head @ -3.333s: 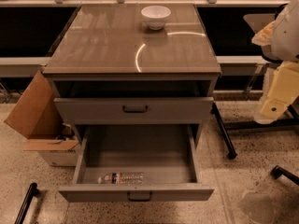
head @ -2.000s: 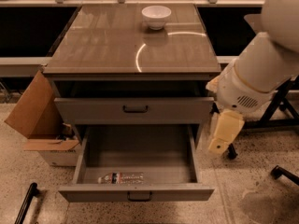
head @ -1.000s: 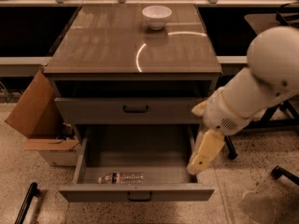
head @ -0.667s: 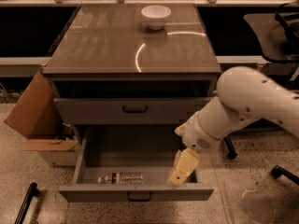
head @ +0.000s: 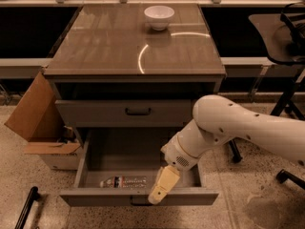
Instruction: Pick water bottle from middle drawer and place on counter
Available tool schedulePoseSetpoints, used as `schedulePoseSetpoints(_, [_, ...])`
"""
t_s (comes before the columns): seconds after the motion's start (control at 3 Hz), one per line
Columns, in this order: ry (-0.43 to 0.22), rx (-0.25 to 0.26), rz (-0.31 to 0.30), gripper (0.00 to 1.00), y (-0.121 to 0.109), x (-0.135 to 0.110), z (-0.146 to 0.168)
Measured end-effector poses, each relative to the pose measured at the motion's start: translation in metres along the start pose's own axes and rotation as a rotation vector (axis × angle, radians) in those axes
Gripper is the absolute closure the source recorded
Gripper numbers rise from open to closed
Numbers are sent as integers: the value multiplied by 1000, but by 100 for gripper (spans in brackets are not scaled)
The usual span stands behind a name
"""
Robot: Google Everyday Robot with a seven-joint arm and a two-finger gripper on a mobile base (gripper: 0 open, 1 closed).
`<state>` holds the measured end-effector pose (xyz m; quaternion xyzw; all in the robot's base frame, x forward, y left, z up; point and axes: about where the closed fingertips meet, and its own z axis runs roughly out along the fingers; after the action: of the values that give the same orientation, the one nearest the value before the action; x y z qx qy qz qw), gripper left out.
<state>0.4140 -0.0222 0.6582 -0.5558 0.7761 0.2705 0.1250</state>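
The water bottle (head: 123, 182) lies on its side in the open middle drawer (head: 90, 156), close behind the drawer's front wall, left of centre. My gripper (head: 159, 191) hangs from the white arm (head: 238, 128) that reaches in from the right. It sits over the drawer's front edge, just right of the bottle and a little apart from it. The counter (head: 119, 46) is the glossy brown top of the grey cabinet, with a curved glare.
A white bowl (head: 159, 17) stands at the back of the counter. A shut grey drawer front (head: 128, 112) sits above the open one. A cardboard box (head: 40, 123) stands left of the cabinet. Chair legs (head: 286, 104) are at the right.
My arm has swung in from the right and down to the left. The gripper has moved from beside the cabinet to the drawer's front edge, close to the bottle. The bottle has not moved.
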Motion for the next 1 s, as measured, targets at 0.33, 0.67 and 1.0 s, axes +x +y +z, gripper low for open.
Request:
schedulePoseSetpoints(0.33, [-1,17,-1,0,-14,-1,10])
schedulePoseSetpoints(0.67, [10,87,-22,0,-50,-5,35])
schedulePoseSetpoints(1.0, [-1,168,-44,0,-92,-12,63])
